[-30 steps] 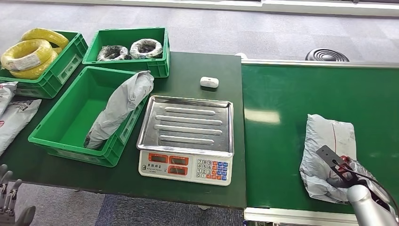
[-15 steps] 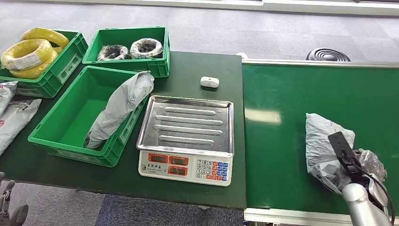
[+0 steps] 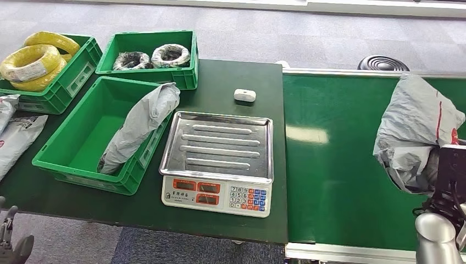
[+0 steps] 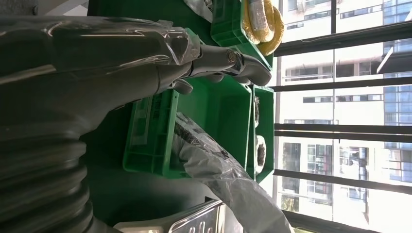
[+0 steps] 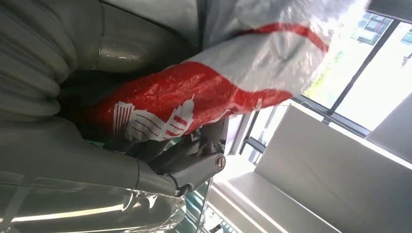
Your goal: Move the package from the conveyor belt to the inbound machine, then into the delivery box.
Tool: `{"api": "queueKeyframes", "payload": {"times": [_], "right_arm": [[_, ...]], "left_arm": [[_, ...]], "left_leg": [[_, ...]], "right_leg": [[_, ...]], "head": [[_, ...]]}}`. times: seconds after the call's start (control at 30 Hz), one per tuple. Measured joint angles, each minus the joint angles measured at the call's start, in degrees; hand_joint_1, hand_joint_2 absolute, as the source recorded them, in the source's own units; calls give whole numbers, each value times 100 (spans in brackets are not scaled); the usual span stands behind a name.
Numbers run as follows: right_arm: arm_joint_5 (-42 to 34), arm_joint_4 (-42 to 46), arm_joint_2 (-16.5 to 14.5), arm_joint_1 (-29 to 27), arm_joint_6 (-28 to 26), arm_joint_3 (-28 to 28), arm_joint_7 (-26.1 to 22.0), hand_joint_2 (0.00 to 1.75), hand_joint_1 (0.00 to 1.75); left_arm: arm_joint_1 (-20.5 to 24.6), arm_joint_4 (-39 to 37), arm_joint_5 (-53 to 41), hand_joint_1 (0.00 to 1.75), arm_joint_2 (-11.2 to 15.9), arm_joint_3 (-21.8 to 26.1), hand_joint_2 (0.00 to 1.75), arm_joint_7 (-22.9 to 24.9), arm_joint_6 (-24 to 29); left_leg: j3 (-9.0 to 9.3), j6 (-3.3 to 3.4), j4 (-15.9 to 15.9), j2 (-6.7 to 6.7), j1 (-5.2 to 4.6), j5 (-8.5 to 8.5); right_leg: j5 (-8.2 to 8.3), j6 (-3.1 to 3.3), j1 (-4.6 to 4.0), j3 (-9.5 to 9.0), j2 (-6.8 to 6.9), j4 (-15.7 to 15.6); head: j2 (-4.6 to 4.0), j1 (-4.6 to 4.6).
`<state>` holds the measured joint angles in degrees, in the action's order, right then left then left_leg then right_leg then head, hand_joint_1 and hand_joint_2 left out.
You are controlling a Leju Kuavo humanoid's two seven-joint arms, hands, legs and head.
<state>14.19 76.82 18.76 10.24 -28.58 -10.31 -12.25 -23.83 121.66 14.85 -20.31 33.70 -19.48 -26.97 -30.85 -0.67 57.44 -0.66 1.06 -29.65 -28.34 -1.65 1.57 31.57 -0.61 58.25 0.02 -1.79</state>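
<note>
A crumpled grey package (image 3: 416, 129) with red print hangs in the air over the right end of the green conveyor belt (image 3: 340, 165). My right hand (image 5: 145, 165) grips it from below; in the right wrist view the package (image 5: 204, 92) covers most of the fingers. The scale with a steel tray (image 3: 220, 146) stands left of the belt, bare. Left of that is a green delivery box (image 3: 66, 148) with another grey package (image 3: 140, 126) leaning on its right wall. My left hand (image 4: 194, 63) hangs low beside the table's front left, fingers apart and holding nothing.
At the back left stand a green crate of yellow cable coils (image 3: 38, 60) and a crate of wrapped coils (image 3: 154, 55). A small white device (image 3: 244, 95) lies behind the scale. Grey bags (image 3: 16, 137) lie at the left edge.
My right hand has lifted the package off the belt, carrying it almost straight up. The left hand has barely moved.
</note>
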Motion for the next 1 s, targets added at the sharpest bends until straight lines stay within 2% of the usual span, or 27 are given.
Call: {"api": "queueKeyframes", "payload": {"times": [0.17, 0.27, 0.37, 0.43, 0.57, 0.63, 0.8, 1.0], "right_arm": [[-1238, 456, -270, 102, 107, 113, -1009, 175, 175], [-1163, 730, -518, 579, 495, 665, -980, 175, 175], [-803, 789, -739, 1219, 1115, 1536, -837, 175, 175], [-687, 761, -906, 1657, 1688, 2111, -738, 175, 175], [-609, 301, -1325, 2689, 3783, 3236, -176, 175, 175], [-394, -61, -1576, 3075, 4392, 3762, 5, 175, 175], [22, -665, -2075, 3503, 4597, 4478, 176, 175, 175], [1067, -965, -2238, 3573, 4485, 4646, 886, 175, 175]], "left_arm": [[136, 13, -203, 0, 6, -4, 175, -286, -119], [296, 30, -307, 0, 97, -89, 175, -453, -67], [420, -21, -428, 0, 354, -423, 175, -648, 272], [501, -95, -470, 0, 580, -721, 175, -769, 563], [706, -247, -427, 0, 1014, -1251, 175, -849, 1017], [763, -272, -397, 0, 1186, -1396, 175, -820, 1071], [790, -272, -384, 0, 1336, -1460, 175, -666, 926], [885, -267, -499, 0, 1332, -1458, 175, -382, 741]], "left_leg": [[-16, -2, -2, 5, -1, 2], [-8, -11, -4, 34, 0, 7], [-4, -23, -3, 39, 4, 23], [-13, -30, -3, 22, 7, 37], [-18, -41, -3, 19, 11, 47], [-21, -42, -3, 12, 13, 50], [-34, -42, -2, 1, 13, 52], [-39, -41, 0, 1, 10, 51]], "right_leg": [[3, 2, 0, 3, -7, 5], [9, 11, 0, 15, -36, 16], [15, 20, -3, 29, -43, 24], [18, 25, -7, 35, -30, 31], [23, 33, -11, 45, -27, 45], [23, 35, -13, 48, -20, 46], [22, 35, -12, 53, -9, 40], [24, 33, -10, 53, -9, 31]], "head": [[0, 0], [0, -1], [0, -1], [0, -1], [0, 1], [0, 2], [0, 2], [0, 4]]}}
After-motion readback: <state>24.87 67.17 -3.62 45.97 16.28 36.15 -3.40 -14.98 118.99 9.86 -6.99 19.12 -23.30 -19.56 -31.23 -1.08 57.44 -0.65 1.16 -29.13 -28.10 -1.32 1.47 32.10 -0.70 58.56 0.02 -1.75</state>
